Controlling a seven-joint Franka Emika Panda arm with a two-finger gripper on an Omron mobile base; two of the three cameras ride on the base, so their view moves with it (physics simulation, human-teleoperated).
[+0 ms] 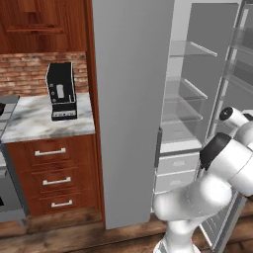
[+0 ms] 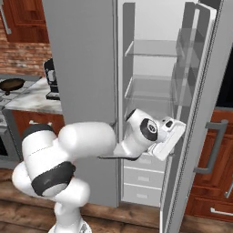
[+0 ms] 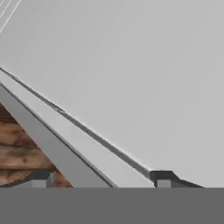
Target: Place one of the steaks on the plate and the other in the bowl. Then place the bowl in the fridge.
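I have the white arm reaching forward from the base toward the tall light-grey fridge (image 1: 133, 99), whose right-hand door (image 2: 200, 113) stands open. Inside I see pale grey walls, clear glass shelves (image 2: 150, 48) stacked one above another, and pale drawers (image 1: 178, 163) at the bottom. The door's inner face carries clear bins (image 2: 184, 45).

In the right base view the hand sits low in front of the open compartment, close beside the inner edge of the open door, about level with the top drawer. In the hand view the gripper (image 3: 103, 180) has its two small dark fingertips (image 3: 162, 177) standing well apart, one at either side of the frame's lower edge. Between them runs a slanting pale grey edge of the fridge, with brown wooden floor (image 3: 17, 148) showing to one side of it. I see nothing between the fingers apart from that edge, and I cannot tell whether they touch it.

To the left of the fridge, a marble counter (image 1: 34, 121) on wooden drawers (image 1: 52, 173) carries a black coffee machine (image 1: 61, 91) against a brick wall (image 1: 22, 74). A small dark frying pan (image 2: 11, 83) sits on the stove at the far left of the right base view.
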